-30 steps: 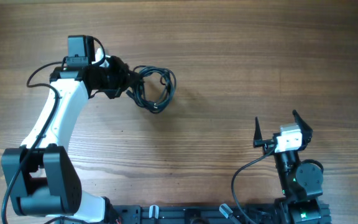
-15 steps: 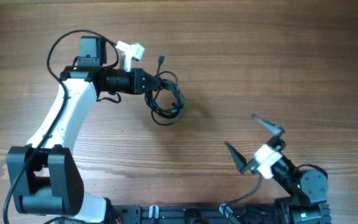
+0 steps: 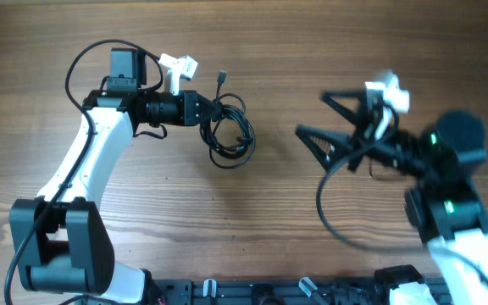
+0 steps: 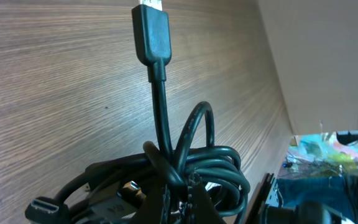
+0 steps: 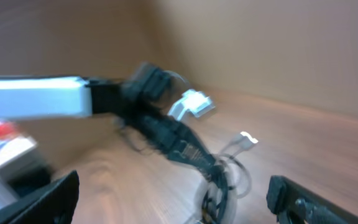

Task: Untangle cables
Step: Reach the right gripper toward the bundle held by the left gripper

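On the left half of the table (image 3: pixel 312 42), I see the left arm (image 3: pixel 79 165) rising from its base, elbow bent, forearm lying level and pointing right. The left gripper (image 3: pixel 202 110) is clamped tight on the cables (image 3: pixel 231 140), gripping the near edge of the bundle. The rest of the coil spills out to the right of the fingers, and I can't tell whether it rests on the wood or hangs just above it. On my left wrist camera, thin glossy black cords loop over each other in a snarl right at the fingers. One flat rectangular plug (image 4: pixel 151 31) stands straight up out of it on a stiff stem. The tabletop is pale brown wood with fine, straight grain.

Moving right, there's bare wood between the coil and the right gripper (image 3: pixel 313 114). It points left toward the bundle with its dark, tapered fingers spread wide and nothing in them. The right arm (image 3: pixel 447 195) behind it looks blurred. The right wrist picture is smeared too, showing the coil ahead, between the two parted fingertips.
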